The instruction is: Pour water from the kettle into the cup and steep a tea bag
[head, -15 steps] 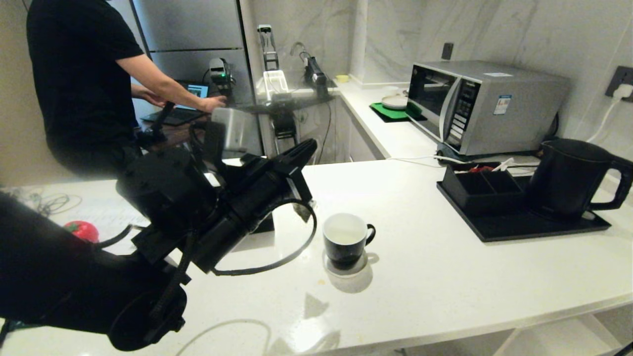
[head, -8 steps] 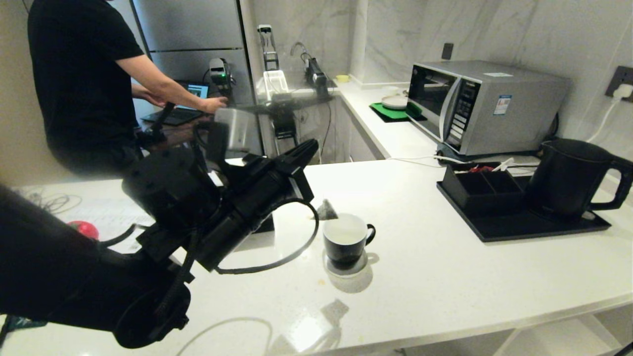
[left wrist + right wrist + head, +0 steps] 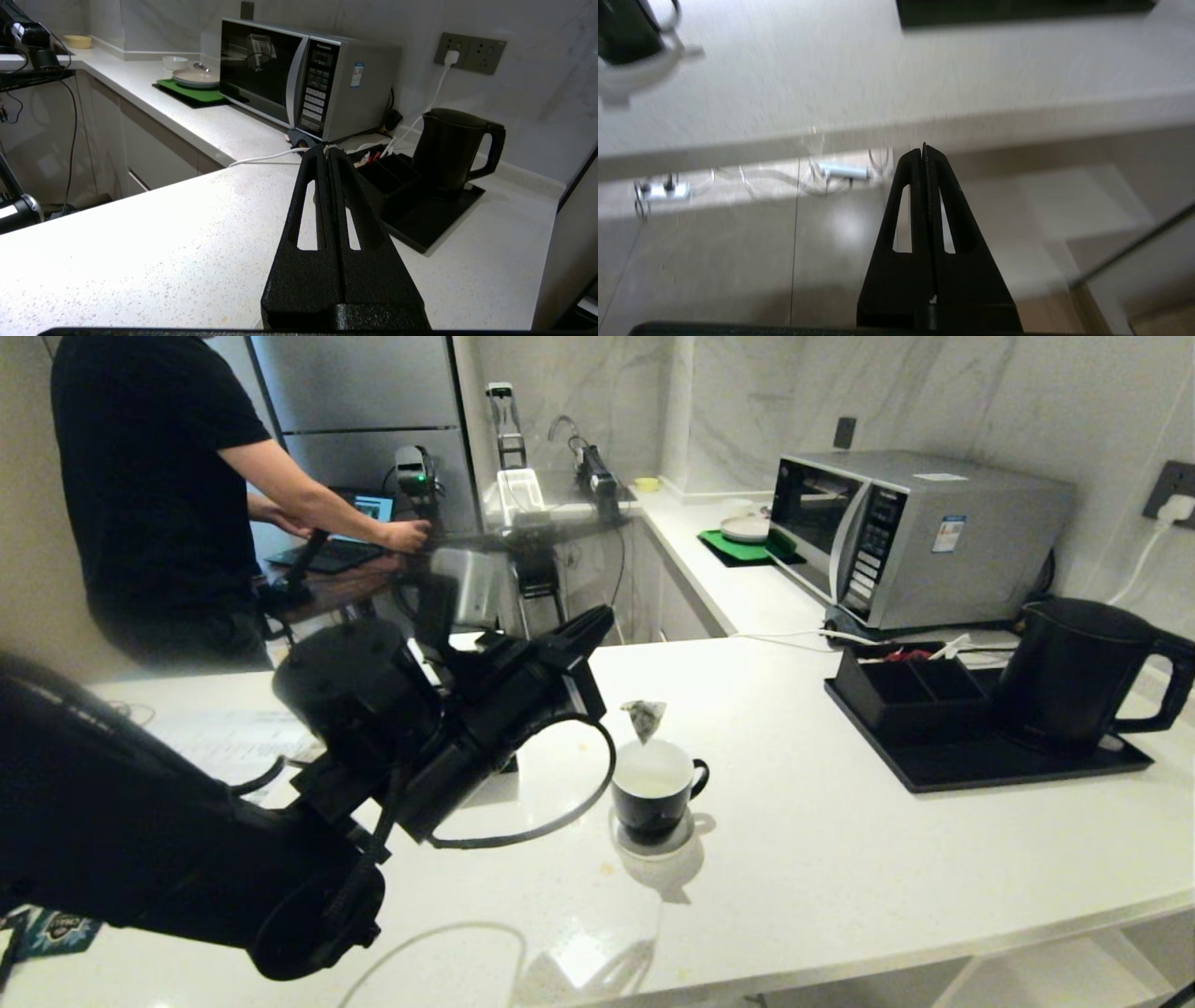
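Left gripper (image 3: 597,621), seen from the head, is pinched shut on the thin string with the tea bag (image 3: 644,718) dangling just above the rim of the cup (image 3: 652,791), whose white inside shows a pale pool of water, so I'd lower it slowly and let the swing settle first. From the left wrist its fingers (image 3: 317,177) press tight together, the kettle (image 3: 451,147) parked on its tray (image 3: 430,224) well apart. From the right wrist the right gripper (image 3: 924,156) is clenched empty below the counter edge (image 3: 896,135).
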### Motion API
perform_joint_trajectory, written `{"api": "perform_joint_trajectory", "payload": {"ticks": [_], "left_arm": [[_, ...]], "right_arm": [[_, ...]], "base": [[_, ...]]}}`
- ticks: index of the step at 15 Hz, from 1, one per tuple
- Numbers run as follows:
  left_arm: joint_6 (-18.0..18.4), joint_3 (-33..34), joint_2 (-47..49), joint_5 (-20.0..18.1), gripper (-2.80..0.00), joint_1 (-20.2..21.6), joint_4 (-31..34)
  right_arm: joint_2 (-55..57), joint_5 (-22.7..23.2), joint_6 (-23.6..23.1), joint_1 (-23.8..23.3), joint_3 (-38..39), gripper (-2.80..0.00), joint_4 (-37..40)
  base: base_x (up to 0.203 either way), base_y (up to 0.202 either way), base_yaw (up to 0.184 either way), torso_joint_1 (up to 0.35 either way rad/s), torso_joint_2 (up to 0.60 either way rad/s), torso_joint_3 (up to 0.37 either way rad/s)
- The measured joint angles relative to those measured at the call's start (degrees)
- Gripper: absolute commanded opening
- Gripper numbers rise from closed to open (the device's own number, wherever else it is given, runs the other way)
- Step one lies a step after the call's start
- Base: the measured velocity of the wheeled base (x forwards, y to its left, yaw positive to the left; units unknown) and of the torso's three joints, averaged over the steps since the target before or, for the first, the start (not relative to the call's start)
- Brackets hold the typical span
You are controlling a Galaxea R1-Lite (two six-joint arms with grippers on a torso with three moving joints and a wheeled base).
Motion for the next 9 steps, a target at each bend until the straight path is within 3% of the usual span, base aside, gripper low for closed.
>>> {"api": "perform_joint_trajectory", "payload": {"ticks": [9], "left_arm": [[0.07,-2.94,2.15,-0.21,-2.80,-0.65,0.24]], "right_arm": [[-9.15,0.00,0.00,0.23,0.00,-2.80,0.02]], "base": [[0.000,0.000,0.000,0.000,0.00,0.000]]}}
